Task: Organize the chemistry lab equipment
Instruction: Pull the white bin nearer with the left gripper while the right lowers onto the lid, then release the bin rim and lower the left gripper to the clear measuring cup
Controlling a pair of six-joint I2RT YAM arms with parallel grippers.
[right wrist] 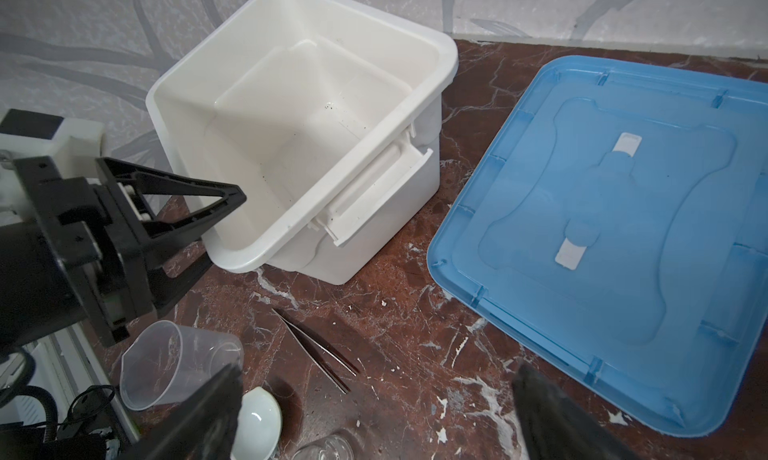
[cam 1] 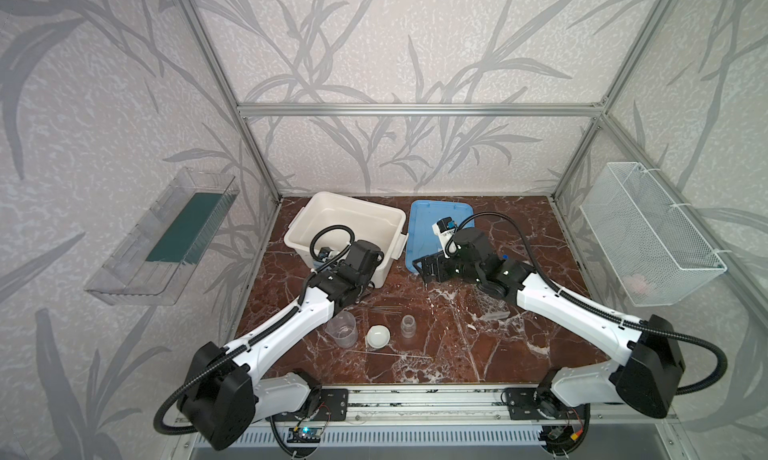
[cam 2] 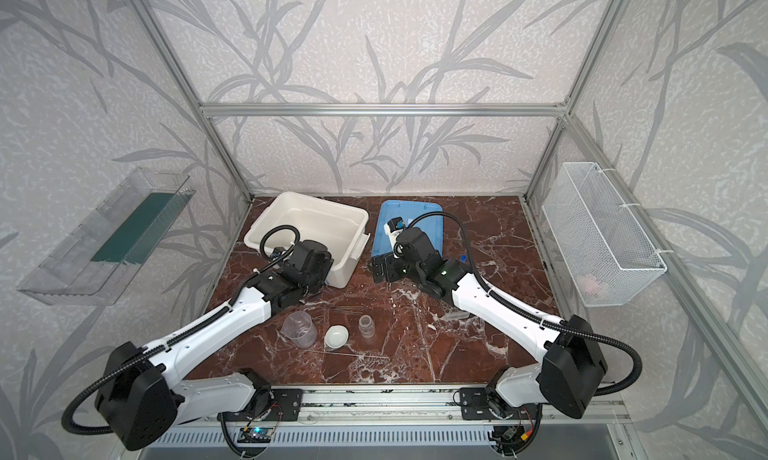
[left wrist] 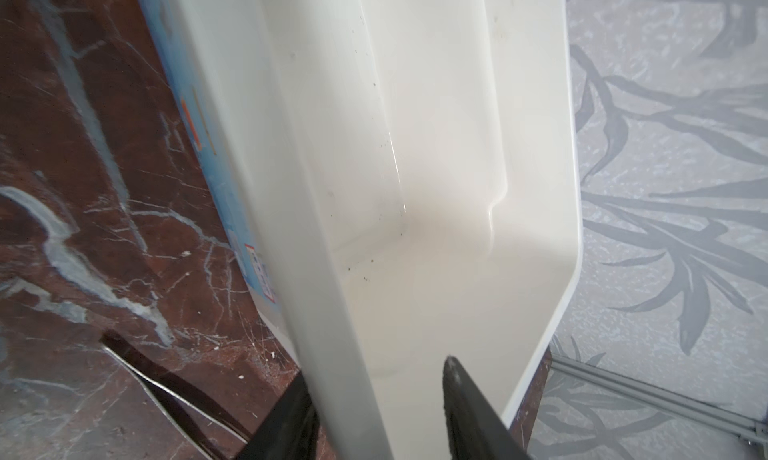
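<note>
Left claw (right wrist: 226, 229): released. Its jaws stand parted astride the near rim of the white bin (cam 1: 345, 225), one finger inside and one outside. A gap shows beside the inner finger (left wrist: 469, 412).
Right claw (right wrist: 376, 368): released and spread wide, holding nothing. It hovers over the table (cam 1: 457, 354) at the near corner of the blue lid (cam 1: 428, 221), near the centre of both top views.
Bin: upper centre-left in both top views.
Lid: flat on the table, just right of the bin.
Beaker (cam 1: 343, 329): lower centre-left, standing upright beside the left arm.
Dish (cam 1: 378, 336): white and round, just right of the beaker.
Jar (cam 1: 408, 326): small, clear and upright, just right of the dish.
Tweezers (right wrist: 316, 350): flat on the table, between the bin and the row of beaker, dish and jar.
Rod (cam 1: 390, 354): thin, lying just below the dish and jar in the frame.
Rack (cam 1: 492, 304): clear with holes, right of centre, partly under the right arm.
Blue cap (cam 2: 462, 255): shows just past the right arm; its tube is hidden.
</note>
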